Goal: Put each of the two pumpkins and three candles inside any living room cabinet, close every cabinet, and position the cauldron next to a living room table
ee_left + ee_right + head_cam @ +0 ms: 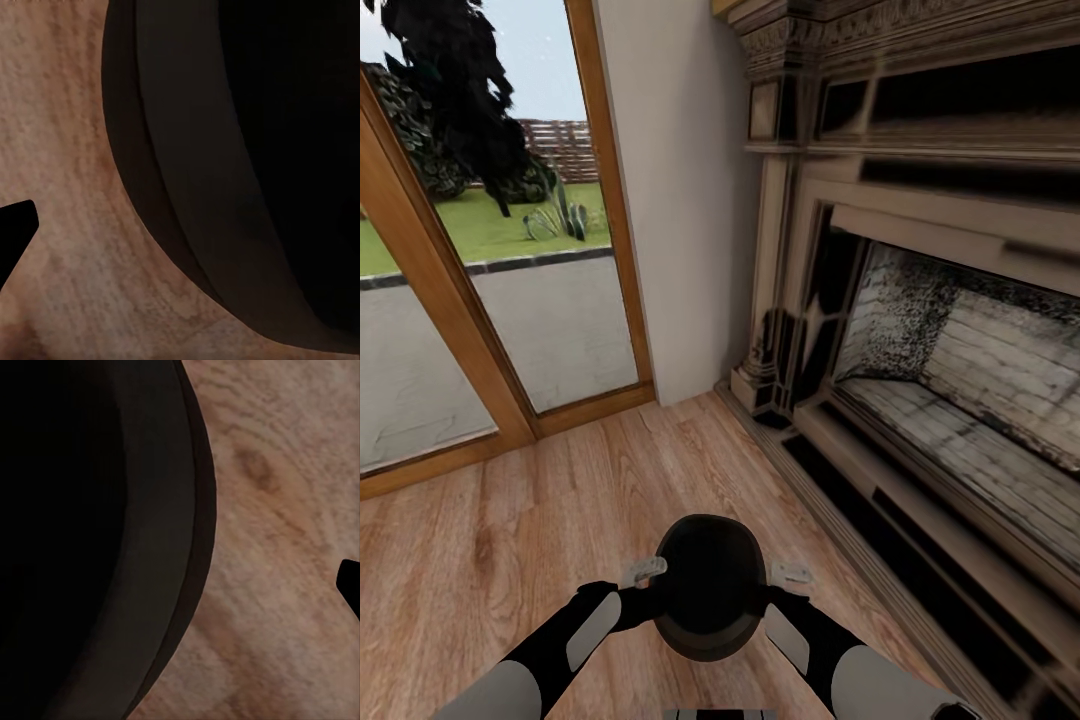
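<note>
The black cauldron [708,585] sits low between my two forearms, mouth up, over the wooden floor; whether it rests on the floor or hangs above it I cannot tell. My left gripper [643,575] is at its left rim and my right gripper [790,575] at its right rim. In the left wrist view the cauldron's wall [187,187] curves close by, and one dark fingertip [15,232] stands apart from it over bare floor. The right wrist view mirrors this: the cauldron's wall [161,547] with one fingertip [351,585] well clear of it. The other fingers are lost against the black inside.
A large carved fireplace [920,300] with a raised hearth step [920,520] runs along the right. A wood-framed glass door [480,280] looks onto a garden at the left, with a white wall [680,200] between. Wooden floor [560,500] lies open ahead.
</note>
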Controlling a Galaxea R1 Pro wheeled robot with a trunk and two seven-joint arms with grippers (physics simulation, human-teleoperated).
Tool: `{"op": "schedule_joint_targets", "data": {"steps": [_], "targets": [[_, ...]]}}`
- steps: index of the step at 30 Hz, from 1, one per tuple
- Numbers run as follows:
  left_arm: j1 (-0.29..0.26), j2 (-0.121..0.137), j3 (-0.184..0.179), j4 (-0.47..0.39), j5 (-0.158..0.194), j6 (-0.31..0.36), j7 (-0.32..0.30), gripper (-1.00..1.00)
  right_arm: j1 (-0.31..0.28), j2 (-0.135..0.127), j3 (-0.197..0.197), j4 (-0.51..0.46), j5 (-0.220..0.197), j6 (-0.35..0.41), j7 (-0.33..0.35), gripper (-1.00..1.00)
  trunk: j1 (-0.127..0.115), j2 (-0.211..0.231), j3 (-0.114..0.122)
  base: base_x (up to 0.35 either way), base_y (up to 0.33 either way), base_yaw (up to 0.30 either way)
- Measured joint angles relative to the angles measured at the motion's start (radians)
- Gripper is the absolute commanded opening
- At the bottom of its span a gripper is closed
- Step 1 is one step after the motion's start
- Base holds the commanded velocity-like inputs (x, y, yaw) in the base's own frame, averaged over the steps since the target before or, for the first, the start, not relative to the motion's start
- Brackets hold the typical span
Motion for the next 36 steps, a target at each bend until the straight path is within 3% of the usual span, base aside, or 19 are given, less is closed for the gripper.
{"op": "schedule_joint_targets", "data": {"steps": [4, 9, 19, 22, 36], "targets": [[0.000, 0.000, 0.000, 0.000, 0.000, 0.000, 0.000, 1.00, 0.000, 0.000, 0.000, 0.001, -0.002, 0.000, 0.000, 1.00, 0.000, 0.000, 0.000, 0.000, 0.000, 0.000], [0.000, 0.000, 0.000, 0.000, 0.000, 0.000, 0.000, 1.00, 0.000, 0.000, 0.000, 0.001, -0.002, 0.000, 0.000, 1.00, 0.002, -0.001, -0.019, 0.000, 0.000, 0.000], [0.000, 0.000, 0.000, -0.009, 0.000, 0.000, 0.000, 1.00, 0.000, 0.000, 0.000, 0.001, -0.002, -0.003, 0.000, 1.00, 0.002, -0.001, -0.019, 0.000, 0.000, 0.000], [0.000, 0.000, 0.000, -0.009, 0.000, 0.000, 0.000, 1.00, 0.000, 0.000, 0.000, 0.001, -0.002, -0.003, 0.001, 1.00, 0.004, -0.002, -0.031, 0.000, 0.000, 0.000], [0.000, 0.000, 0.000, -0.009, -0.001, 0.001, 0.000, 1.00, 0.000, 0.000, 0.000, 0.001, 0.001, -0.003, 0.001, 1.00, 0.004, -0.002, -0.031, 0.000, 0.000, 0.000]]}}
